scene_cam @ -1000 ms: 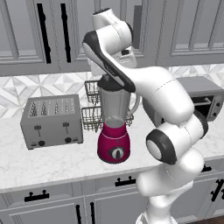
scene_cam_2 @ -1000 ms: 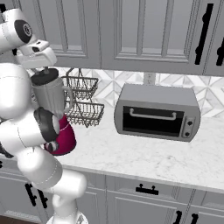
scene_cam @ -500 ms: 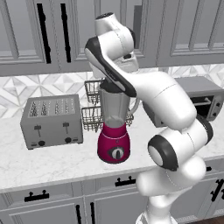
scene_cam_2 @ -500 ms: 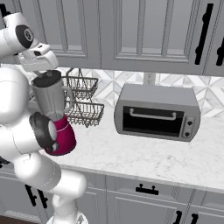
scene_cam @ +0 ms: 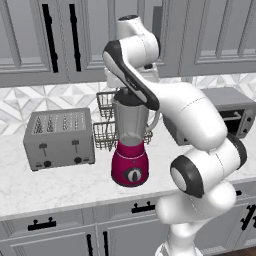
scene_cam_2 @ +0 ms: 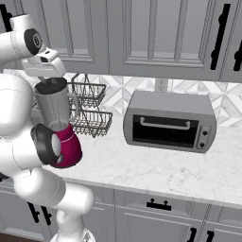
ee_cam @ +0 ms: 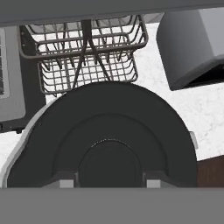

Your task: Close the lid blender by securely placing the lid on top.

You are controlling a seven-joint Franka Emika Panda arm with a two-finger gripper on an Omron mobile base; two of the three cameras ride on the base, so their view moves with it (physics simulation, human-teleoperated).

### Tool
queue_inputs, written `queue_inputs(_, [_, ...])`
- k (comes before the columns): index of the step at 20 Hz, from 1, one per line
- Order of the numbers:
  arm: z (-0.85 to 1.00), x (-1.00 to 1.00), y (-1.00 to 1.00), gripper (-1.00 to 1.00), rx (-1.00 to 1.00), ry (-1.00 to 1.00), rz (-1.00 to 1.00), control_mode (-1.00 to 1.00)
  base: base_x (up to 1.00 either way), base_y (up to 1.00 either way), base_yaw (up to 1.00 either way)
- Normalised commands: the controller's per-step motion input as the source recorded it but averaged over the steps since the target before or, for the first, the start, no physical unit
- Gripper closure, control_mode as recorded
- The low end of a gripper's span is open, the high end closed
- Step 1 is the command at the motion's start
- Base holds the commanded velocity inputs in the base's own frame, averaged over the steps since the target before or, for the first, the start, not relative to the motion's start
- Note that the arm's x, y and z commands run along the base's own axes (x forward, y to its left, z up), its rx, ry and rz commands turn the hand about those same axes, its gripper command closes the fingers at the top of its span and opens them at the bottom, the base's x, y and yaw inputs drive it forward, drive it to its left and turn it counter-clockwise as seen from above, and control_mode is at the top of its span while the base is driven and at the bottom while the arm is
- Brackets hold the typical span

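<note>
The blender (scene_cam: 131,150) stands on the counter, a clear grey jar on a magenta-red base with a dark dial; in the right base view the blender (scene_cam_2: 56,111) is partly behind my arm. The black lid (scene_cam_2: 51,84) sits level at the jar's mouth. In the hand view the lid (ee_cam: 109,127) lies right under the hand, its round knob between my two fingertips. My gripper (ee_cam: 109,181) is shut on that knob, pointing straight down over the jar. From the left base view the lid (scene_cam: 126,98) is half hidden by my arm.
A silver toaster (scene_cam: 60,137) stands left of the blender. A two-tier wire basket rack (scene_cam_2: 92,108) is just behind it. A grey toaster oven (scene_cam_2: 170,120) sits to the right on the marble counter (scene_cam_2: 156,172). Cabinets hang above.
My arm's upper links have shifted slightly downward while the hand stays over the jar mouth with the lid held. The blender has not moved.
</note>
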Motion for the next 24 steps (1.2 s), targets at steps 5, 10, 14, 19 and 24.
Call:
queue_inputs(5, [-0.08, 0.0, 0.34, 1.0, 0.02, -0.1, 0.0, -1.0, 0.0, 0.0, 0.0])
queue_inputs(10, [-0.23, -0.07, 0.07, 1.0, 0.01, 0.0, 0.0, -1.0, 0.0, 0.0, 0.0])
queue_inputs(14, [-0.04, -0.05, 0.0, 1.0, 0.11, 0.06, 0.01, -1.0, 0.0, 0.0, 0.0])
queue_inputs(19, [0.0, 0.0, 0.0, 1.0, 0.05, 0.03, 0.02, -1.0, 0.0, 0.0, 0.0])
queue_inputs(24, [0.0, 0.0, 0.01, -1.0, 0.0, -0.02, 0.0, -1.0, 0.0, 0.0, 0.0])
